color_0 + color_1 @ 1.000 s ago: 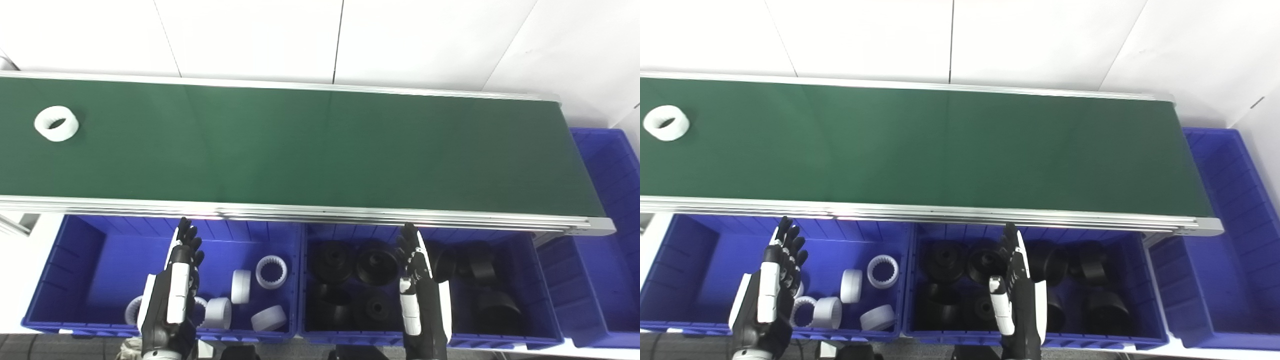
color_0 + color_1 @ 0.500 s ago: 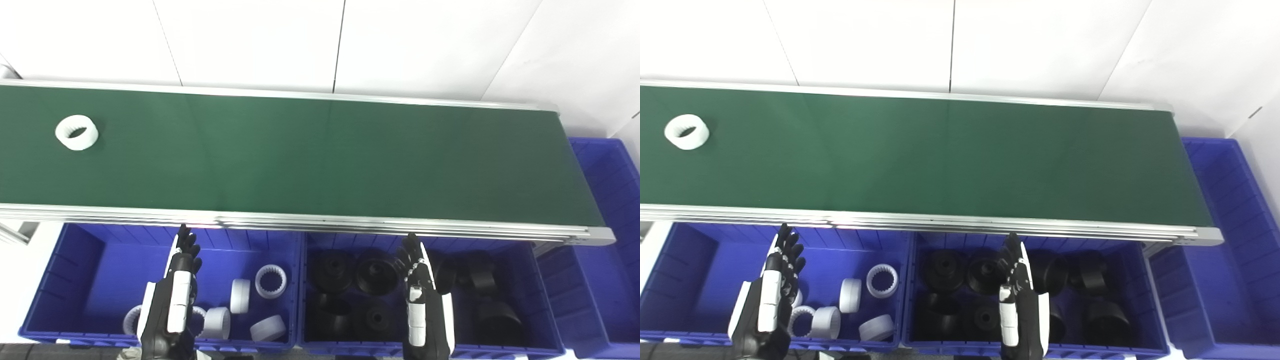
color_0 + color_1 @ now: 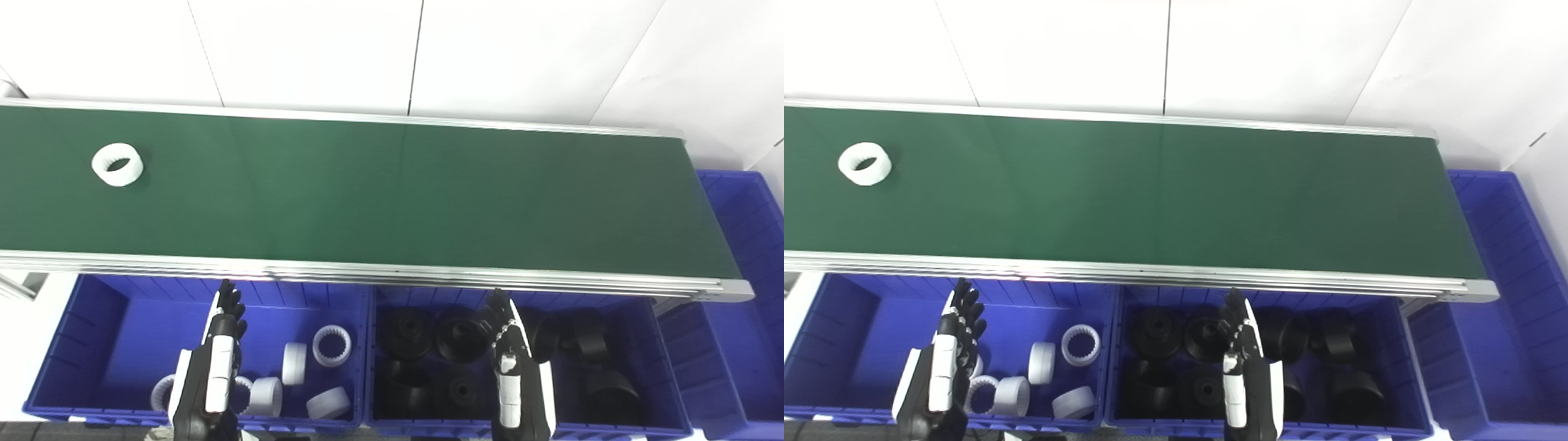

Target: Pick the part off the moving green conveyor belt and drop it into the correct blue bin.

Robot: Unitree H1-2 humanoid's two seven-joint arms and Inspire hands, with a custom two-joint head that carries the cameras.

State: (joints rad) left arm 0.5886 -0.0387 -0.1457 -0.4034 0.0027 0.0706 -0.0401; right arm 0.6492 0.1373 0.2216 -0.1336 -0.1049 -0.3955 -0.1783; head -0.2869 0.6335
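Observation:
A white toothed ring (image 3: 117,164) lies on the green conveyor belt (image 3: 392,190) near its left end. My left hand (image 3: 215,361) hovers open and empty above the left blue bin (image 3: 104,318), which holds several white rings (image 3: 331,345). My right hand (image 3: 513,367) hovers open and empty above the middle blue bin (image 3: 649,367), which holds several black parts (image 3: 460,334). Both hands are in front of the belt's near rail, far from the ring on the belt.
A third blue bin (image 3: 750,294) stands past the belt's right end. The belt's silver near rail (image 3: 392,272) runs between the hands and the belt. A white wall rises behind the belt.
The white ring has travelled to the right along the belt. The camera tilted, so the whole picture shifted down a little. Both hands stayed open above their bins.

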